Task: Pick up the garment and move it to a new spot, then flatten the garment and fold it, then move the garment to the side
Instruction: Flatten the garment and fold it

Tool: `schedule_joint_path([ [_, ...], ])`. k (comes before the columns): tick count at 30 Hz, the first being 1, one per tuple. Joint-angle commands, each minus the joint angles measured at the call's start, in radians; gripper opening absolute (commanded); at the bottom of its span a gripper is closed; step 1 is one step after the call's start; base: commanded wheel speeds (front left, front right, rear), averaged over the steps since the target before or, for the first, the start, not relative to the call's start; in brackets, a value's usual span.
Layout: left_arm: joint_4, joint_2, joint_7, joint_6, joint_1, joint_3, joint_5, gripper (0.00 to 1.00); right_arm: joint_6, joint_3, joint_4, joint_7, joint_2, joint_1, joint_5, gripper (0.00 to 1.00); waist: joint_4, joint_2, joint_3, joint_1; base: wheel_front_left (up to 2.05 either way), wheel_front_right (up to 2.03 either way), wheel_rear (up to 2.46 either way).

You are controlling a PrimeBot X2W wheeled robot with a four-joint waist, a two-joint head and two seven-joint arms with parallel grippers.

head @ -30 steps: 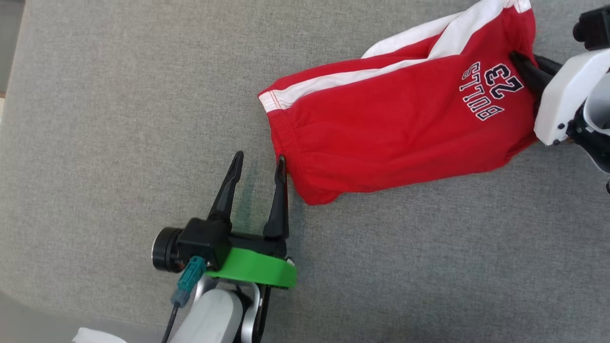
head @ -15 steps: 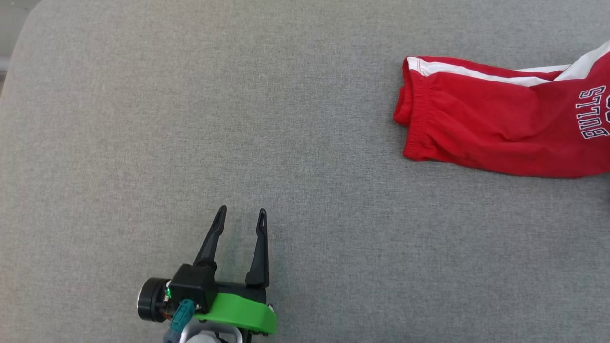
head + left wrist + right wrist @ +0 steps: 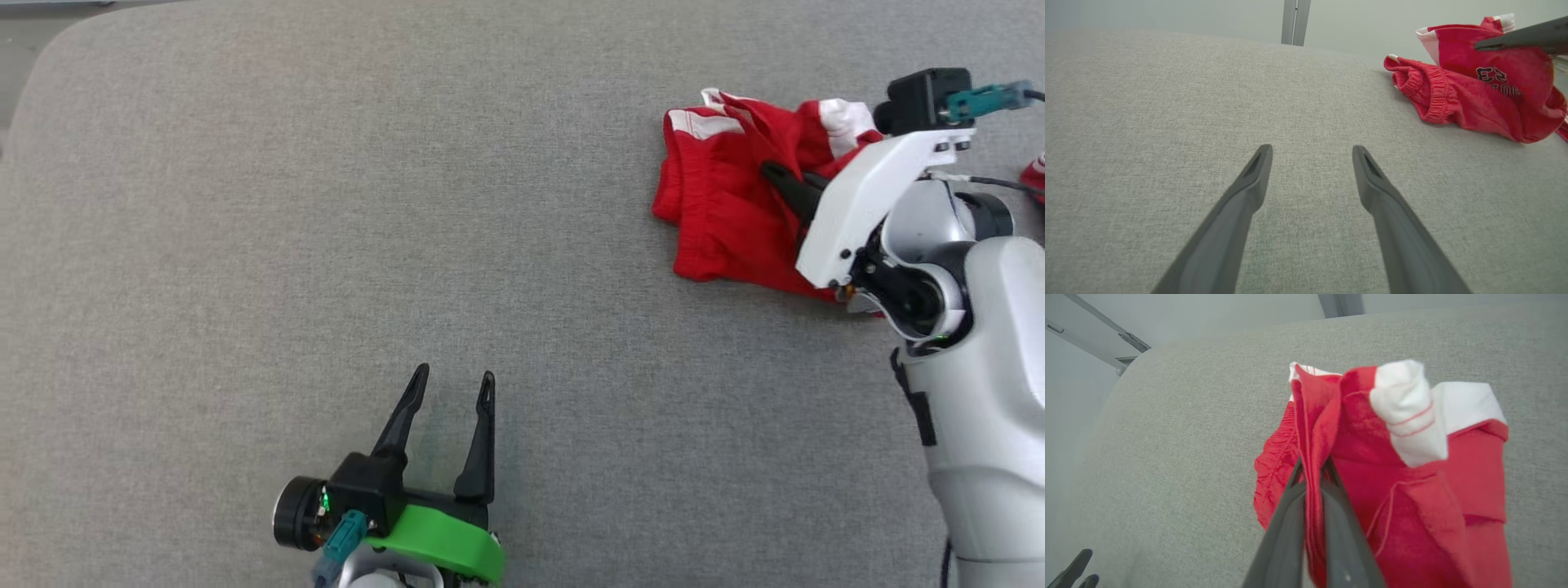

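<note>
Right pincer (image 3: 771, 170): clenched on a raised fold of the red shorts (image 3: 718, 212). In the right wrist view the two dark fingers (image 3: 1290, 522) press together with a ridge of red cloth pinched between them, and the pincer (image 3: 1312, 465) sits near the middle of the bunched garment.

Red shorts: crumpled in a heap at the far right of the grey fabric-covered tabletop (image 3: 326, 204). The elastic waistband faces left and white trim is turned up on top. From the left wrist camera I read part of a dark printed number on the shorts (image 3: 1470, 106), with the right pincer (image 3: 1479, 45) coming in from the right edge above it. The lower part of the heap rests on the tabletop; the gripped fold stands above it.

Left pincer (image 3: 454, 374): released, fingers spread wide, holding nothing. It hangs over the tabletop at the near middle, well apart from the shorts. In its own view, bare grey fabric lies between the pincer (image 3: 1312, 150) and the garment.

Obstructions: the right arm's white wrist bracket (image 3: 865, 204) covers the right side of the shorts in the head view.

Surroundings: a small red-and-white item (image 3: 1035, 175) at the right edge, which I cannot identify. A grey metal post (image 3: 1294, 20) stands beyond the far edge of the tabletop, and slanted metal bars (image 3: 1106, 339) beyond its rounded corner.
</note>
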Motion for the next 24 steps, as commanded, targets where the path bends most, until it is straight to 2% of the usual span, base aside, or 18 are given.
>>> schedule_joint_path([
  [1,0.005,0.003,-0.003,0.006,-0.022,-0.002,-0.006,1.0,0.0,-0.01,0.018,-0.019,0.02,-0.018,-0.024,0.0,0.033,0.0,0.013,0.0,0.0,0.0,0.0],
  [4,0.011,0.003,-0.003,0.015,-0.042,-0.012,-0.022,1.0,0.0,-0.039,0.076,-0.06,0.082,-0.038,-0.08,0.0,0.069,0.0,0.01,0.0,0.0,0.0,0.0],
  [9,0.016,0.003,-0.003,0.024,-0.038,-0.01,-0.035,1.0,0.0,-0.07,0.146,-0.107,0.124,-0.067,-0.125,0.0,0.091,0.0,0.002,0.0,0.0,0.0,0.0],
  [10,0.018,0.002,-0.003,0.023,-0.034,-0.01,-0.035,1.0,0.0,-0.071,0.158,-0.121,0.129,-0.072,-0.128,0.2,0.092,0.0,0.001,0.0,0.0,0.0,0.0],
  [11,0.02,0.002,-0.003,0.024,-0.03,-0.012,-0.034,1.0,0.0,-0.068,0.168,-0.137,0.136,-0.076,-0.125,0.49,0.091,0.0,0.0,0.0,0.0,0.0,0.0],
  [12,0.023,0.002,-0.003,0.024,-0.028,-0.014,-0.034,1.0,0.0,-0.062,0.177,-0.149,0.138,-0.079,-0.125,1.0,0.089,0.0,-0.002,0.0,0.0,0.0,0.0],
  [15,0.033,0.002,-0.003,0.024,-0.017,-0.018,-0.037,1.0,0.0,-0.02,0.183,-0.188,0.141,-0.064,-0.121,1.0,0.075,0.0,-0.016,0.0,0.0,0.0,0.0],
  [18,0.042,0.003,-0.003,0.021,-0.002,-0.013,-0.045,1.0,0.0,0.036,0.132,-0.248,0.118,-0.008,-0.101,1.0,0.053,0.0,-0.043,0.0,0.0,0.0,0.0],
  [22,0.058,0.003,-0.003,0.019,0.04,0.029,-0.041,1.0,0.0,0.1,0.001,-0.379,0.056,0.122,-0.069,1.0,0.004,0.0,-0.104,0.0,0.0,0.0,0.0],
  [24,0.058,0.003,-0.003,0.014,0.068,0.063,-0.03,1.0,0.0,0.094,-0.065,-0.46,0.009,0.212,-0.064,1.0,-0.029,0.0,-0.139,0.0,0.0,0.0,0.0],
])
